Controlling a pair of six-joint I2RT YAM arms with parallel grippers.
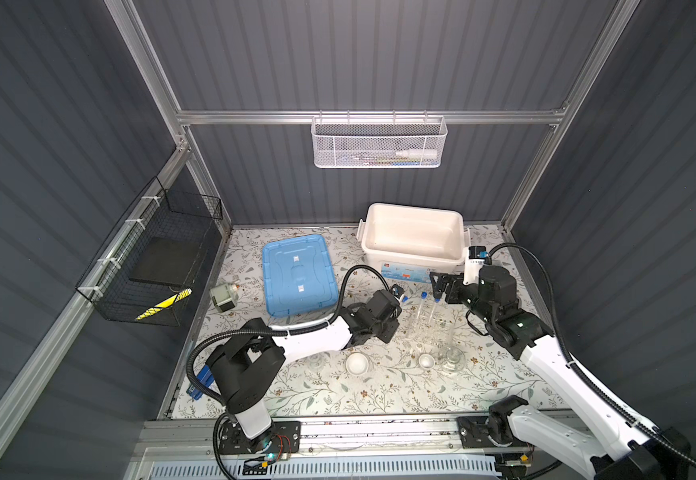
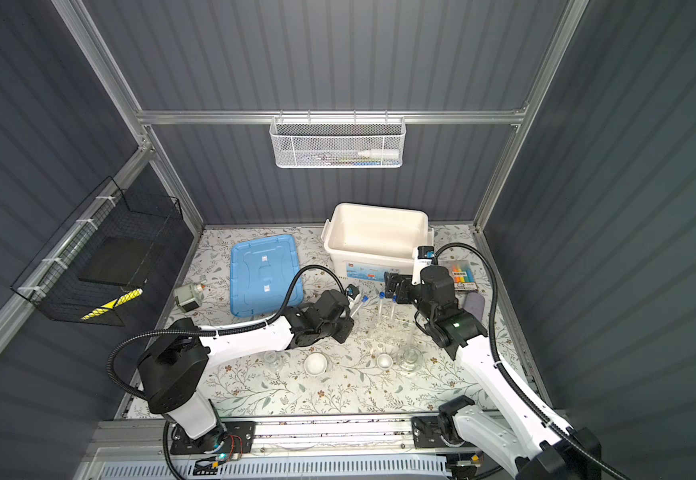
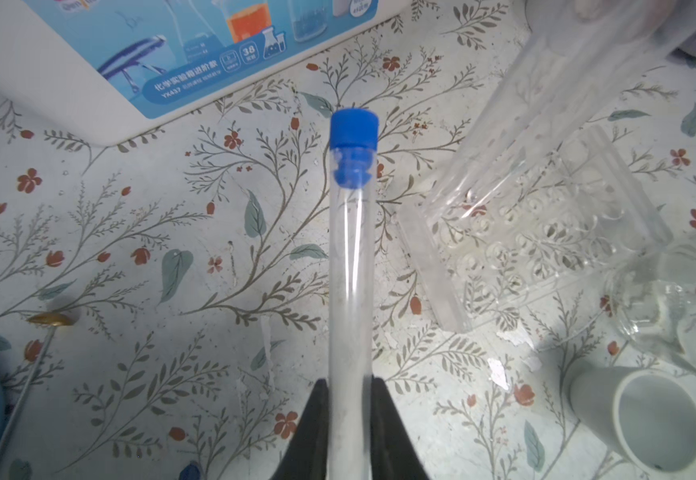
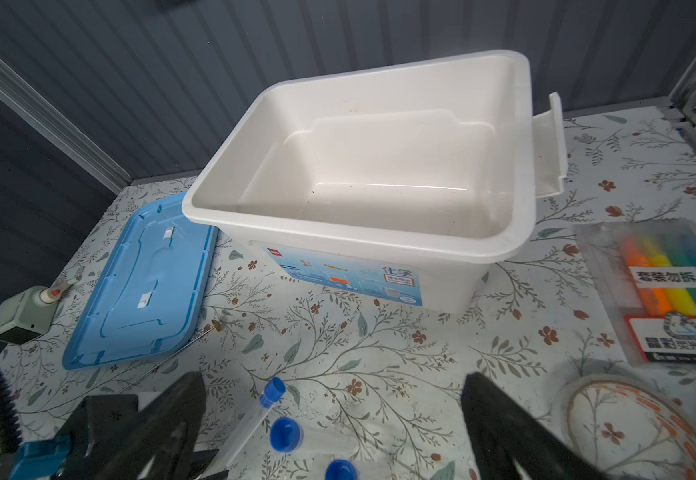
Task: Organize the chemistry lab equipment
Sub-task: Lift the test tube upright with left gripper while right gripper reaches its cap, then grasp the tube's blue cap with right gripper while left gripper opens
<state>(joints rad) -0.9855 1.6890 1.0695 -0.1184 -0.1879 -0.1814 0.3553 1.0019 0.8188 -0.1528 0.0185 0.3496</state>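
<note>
My left gripper is shut on a clear blue-capped test tube, which lies nearly level just left of the clear rack; in a top view the held tube points toward the white box. Two more blue-capped tubes stand in the rack. My right gripper hangs open above the rack's far side, holding nothing. Two white dishes and two glass flasks sit nearer the front. A thin rod lies by the lid.
An open white box stands at the back with its blue lid flat to the left. A grey motor sits at the far left, and a highlighter pack and a tape roll at the right. A blue object lies by the left arm's base.
</note>
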